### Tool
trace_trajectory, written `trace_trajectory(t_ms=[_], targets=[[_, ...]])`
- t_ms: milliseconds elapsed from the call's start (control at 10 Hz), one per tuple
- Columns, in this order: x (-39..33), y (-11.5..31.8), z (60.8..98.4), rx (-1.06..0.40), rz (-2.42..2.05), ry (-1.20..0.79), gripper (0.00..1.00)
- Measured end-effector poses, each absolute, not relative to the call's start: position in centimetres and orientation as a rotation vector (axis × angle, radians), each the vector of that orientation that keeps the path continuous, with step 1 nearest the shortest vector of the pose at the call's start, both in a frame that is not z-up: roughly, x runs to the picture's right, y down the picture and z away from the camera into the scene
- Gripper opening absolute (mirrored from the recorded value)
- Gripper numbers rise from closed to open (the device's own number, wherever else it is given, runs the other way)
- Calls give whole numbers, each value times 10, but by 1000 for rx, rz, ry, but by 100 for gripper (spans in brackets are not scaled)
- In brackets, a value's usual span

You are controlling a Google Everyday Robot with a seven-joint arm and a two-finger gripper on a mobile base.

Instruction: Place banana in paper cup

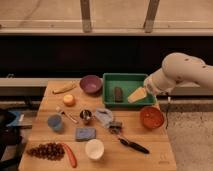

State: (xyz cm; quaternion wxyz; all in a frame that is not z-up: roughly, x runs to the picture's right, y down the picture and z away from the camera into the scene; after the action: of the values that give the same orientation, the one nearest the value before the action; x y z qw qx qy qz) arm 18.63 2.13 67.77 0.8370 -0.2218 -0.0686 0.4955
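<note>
Paper cup point(94, 148) stands at the near edge of the counter point(161, 146). Pincer point(137, 95) hangs spread over the green tray point(125, 76), holding nothing. Banana point(65, 88) lies far left, beside the purple bowl point(91, 84). Risk: the leftward reach may clip that bowl.

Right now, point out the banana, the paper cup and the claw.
banana point(65, 88): camera view, middle of the fruit.
paper cup point(94, 148): camera view, its pale inside.
claw point(136, 96): camera view, midway at its tip, over the green tray point(122, 75).
</note>
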Motion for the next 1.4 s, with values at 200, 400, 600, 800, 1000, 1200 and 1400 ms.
trace_trajectory(t_ms=[200, 400, 600, 800, 1000, 1200, 1400], targets=[[185, 23, 688, -485, 1061, -198, 80], [164, 16, 697, -508, 1030, -237, 80], [124, 2, 709, -533, 976, -283, 80], [75, -14, 721, -552, 899, -321, 80], [23, -29, 734, -549, 801, -343, 80], [-9, -38, 743, -521, 766, -344, 80], [-10, -38, 744, -518, 764, -344, 80]])
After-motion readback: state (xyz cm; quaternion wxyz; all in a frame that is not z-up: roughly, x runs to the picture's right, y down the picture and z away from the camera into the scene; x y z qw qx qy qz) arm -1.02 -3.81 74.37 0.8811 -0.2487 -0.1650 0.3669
